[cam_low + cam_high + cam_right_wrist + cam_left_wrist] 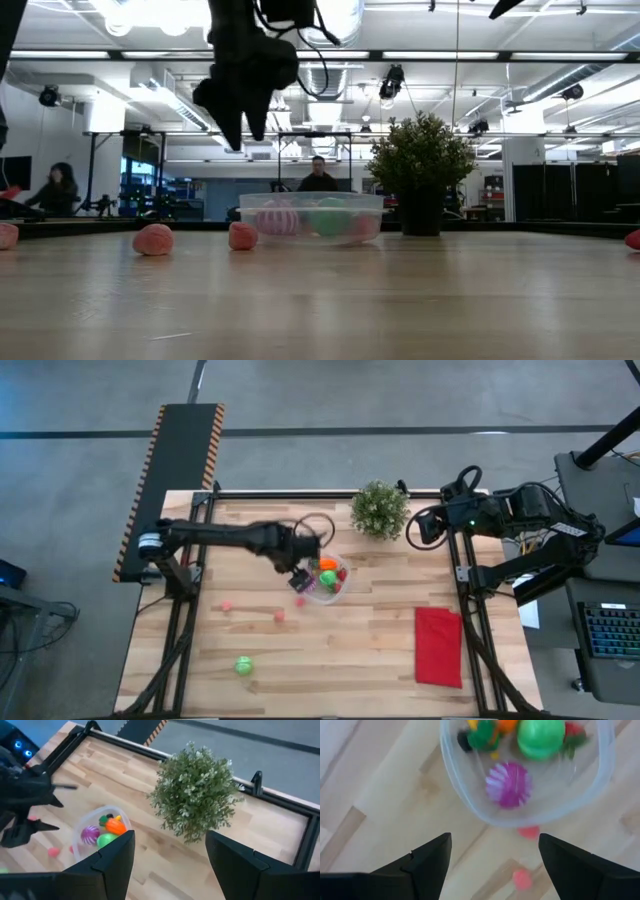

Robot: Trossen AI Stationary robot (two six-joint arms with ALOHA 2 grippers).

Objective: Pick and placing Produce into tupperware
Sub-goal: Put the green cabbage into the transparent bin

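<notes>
The clear round bowl point(328, 584) sits mid-table and holds a purple ribbed piece point(508, 784), a green ball point(540, 737), an orange piece point(115, 826) and a red piece point(574, 730). My left gripper point(300, 575) hovers open and empty above the bowl's left rim point(470, 805), well off the table in the low view point(240, 125). Three pink pieces point(226, 605) point(279, 616) point(300, 601) and a green ball point(243, 666) lie on the table outside the bowl. My right gripper point(412, 530) waits open at the far right, beside the plant.
A bushy potted plant point(380, 510) stands at the far edge, just right of the bowl. A flat red cloth point(438, 647) lies near the right front. Bare wood lies between the bowl and the near edge. People stand in the room behind the table point(318, 175).
</notes>
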